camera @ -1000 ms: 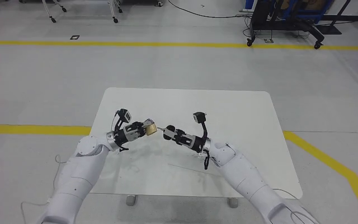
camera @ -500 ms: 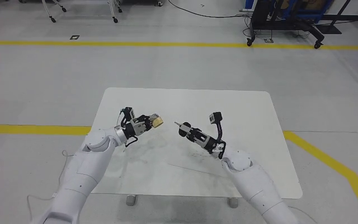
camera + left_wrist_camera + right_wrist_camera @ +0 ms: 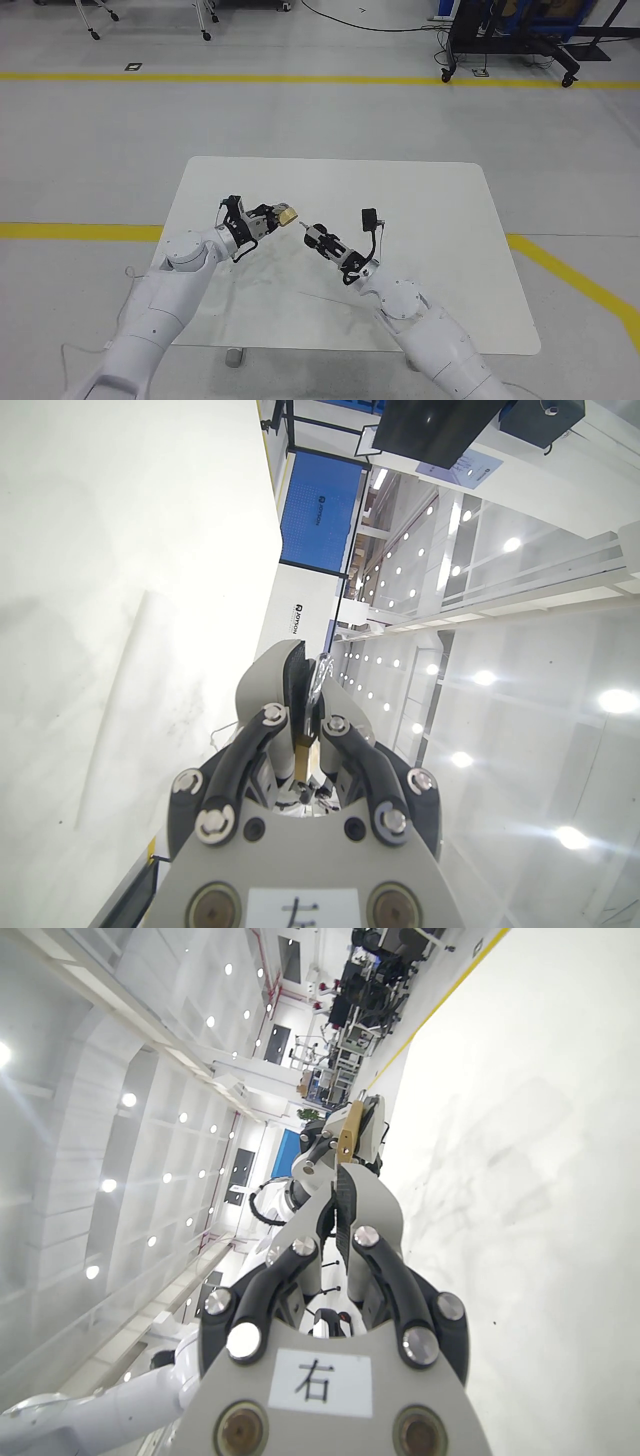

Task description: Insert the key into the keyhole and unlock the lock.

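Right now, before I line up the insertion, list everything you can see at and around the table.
lock: one, brass with a silver shackle, held above the table in the left hand.
key: one, silvery, its tip sticking out of the right hand, close to the lock and apparently not yet inserted.
table: one, white, under both arms.
floor lines: two, yellow, one beyond the table, one running past its sides.
cart: one, dark, wheeled, far right on the floor.
left hand: one, grey and black, shut on the lock.
right hand: one, grey and black, shut on the key.
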You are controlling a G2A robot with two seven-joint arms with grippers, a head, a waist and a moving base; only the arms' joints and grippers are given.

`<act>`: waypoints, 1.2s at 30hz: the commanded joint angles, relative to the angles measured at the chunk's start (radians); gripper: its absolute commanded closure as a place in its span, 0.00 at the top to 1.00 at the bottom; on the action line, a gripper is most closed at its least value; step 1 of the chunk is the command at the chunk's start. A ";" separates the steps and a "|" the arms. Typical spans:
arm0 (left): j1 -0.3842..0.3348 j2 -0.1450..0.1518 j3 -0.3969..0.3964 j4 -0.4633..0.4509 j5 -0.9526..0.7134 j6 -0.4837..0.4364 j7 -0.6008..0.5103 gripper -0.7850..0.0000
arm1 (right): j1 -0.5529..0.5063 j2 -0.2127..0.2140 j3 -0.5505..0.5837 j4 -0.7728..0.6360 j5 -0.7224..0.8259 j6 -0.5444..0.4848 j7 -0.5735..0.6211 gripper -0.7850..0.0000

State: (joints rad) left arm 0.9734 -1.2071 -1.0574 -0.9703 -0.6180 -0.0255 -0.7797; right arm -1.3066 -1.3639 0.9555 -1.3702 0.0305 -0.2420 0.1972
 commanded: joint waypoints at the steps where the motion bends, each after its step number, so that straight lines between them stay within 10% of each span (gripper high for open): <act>1: 0.002 -0.003 0.002 0.001 0.001 -0.019 0.006 0.00 | -0.009 -0.005 -0.012 -0.019 0.010 0.038 -0.025 0.00; 36: 0.042 -0.019 -0.010 -0.043 0.110 -0.139 0.069 0.00 | 0.015 -0.053 -0.050 -0.015 -0.010 0.150 -0.180 0.00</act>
State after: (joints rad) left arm 1.0140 -1.2262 -1.0675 -1.0093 -0.5231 -0.1566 -0.7172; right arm -1.2924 -1.4156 0.9061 -1.3852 0.0254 -0.0964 0.0259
